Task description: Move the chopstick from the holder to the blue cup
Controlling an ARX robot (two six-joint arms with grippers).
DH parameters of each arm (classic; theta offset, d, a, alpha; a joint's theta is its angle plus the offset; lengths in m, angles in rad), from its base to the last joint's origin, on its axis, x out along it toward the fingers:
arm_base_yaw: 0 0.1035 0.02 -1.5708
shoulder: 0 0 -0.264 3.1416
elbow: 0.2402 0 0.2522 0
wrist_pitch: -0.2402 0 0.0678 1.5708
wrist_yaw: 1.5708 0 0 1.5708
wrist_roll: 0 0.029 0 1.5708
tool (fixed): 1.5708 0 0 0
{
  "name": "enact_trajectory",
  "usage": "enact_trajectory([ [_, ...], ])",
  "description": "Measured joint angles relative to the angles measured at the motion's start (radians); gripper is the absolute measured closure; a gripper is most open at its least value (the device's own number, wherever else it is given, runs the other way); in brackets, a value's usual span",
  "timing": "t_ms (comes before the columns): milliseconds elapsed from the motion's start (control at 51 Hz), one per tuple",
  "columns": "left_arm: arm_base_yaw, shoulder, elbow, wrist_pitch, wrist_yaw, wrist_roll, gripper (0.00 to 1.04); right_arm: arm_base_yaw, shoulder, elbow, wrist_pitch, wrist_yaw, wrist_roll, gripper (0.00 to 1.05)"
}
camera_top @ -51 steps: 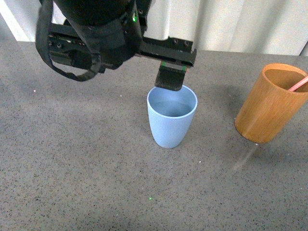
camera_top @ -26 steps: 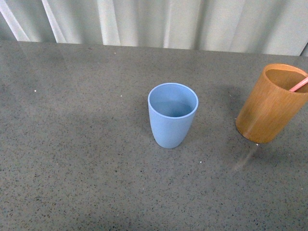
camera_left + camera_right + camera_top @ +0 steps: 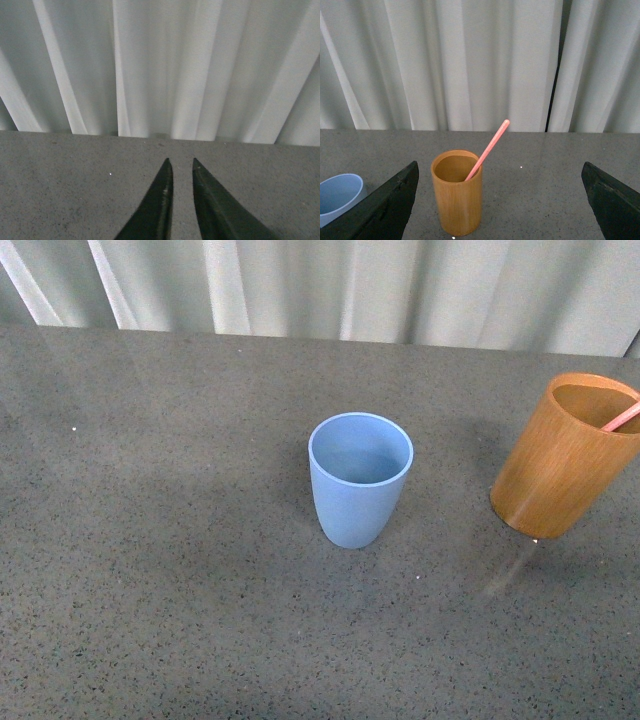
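Note:
The light blue cup (image 3: 360, 478) stands upright and empty in the middle of the table. The orange-brown wooden holder (image 3: 563, 453) stands at the right edge of the front view, with one pink-red chopstick (image 3: 622, 417) leaning out of it. In the right wrist view the holder (image 3: 456, 192) and the chopstick (image 3: 488, 147) sit between my wide-open right gripper's (image 3: 500, 172) fingers, some way ahead; the blue cup (image 3: 339, 197) shows at one side. My left gripper (image 3: 180, 162) is shut and empty above bare table. Neither arm shows in the front view.
The grey speckled table (image 3: 160, 540) runs back to a white pleated curtain (image 3: 330, 285), which also fills the background of both wrist views.
One second ago my left arm hung over the blue cup in the front view. It has withdrawn out of that view. The cup, holder and chopstick have not moved.

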Motion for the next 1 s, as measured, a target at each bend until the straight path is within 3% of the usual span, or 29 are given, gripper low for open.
enact_trajectory([
  [59,0.013,-0.045,-0.051,0.005,0.022,0.002,1.02,0.0,0.0,0.0,0.0,0.0,0.0,0.1],
  [529,0.086,-0.294,-0.246,-0.045,0.091,0.007,1.01,0.0,0.0,0.0,0.0,0.0,0.0,0.1],
  [588,0.122,-0.328,-0.262,-0.064,0.148,0.008,1.01,0.0,0.0,0.0,0.0,0.0,0.0,0.1],
  [686,0.159,-0.394,-0.291,-0.101,0.157,0.007,1.01,0.0,0.0,0.0,0.0,0.0,0.0,0.1],
  [1000,0.163,-0.579,-0.372,-0.2,0.163,0.008,1.01,0.0,0.0,0.0,0.0,0.0,0.0,0.1],
])
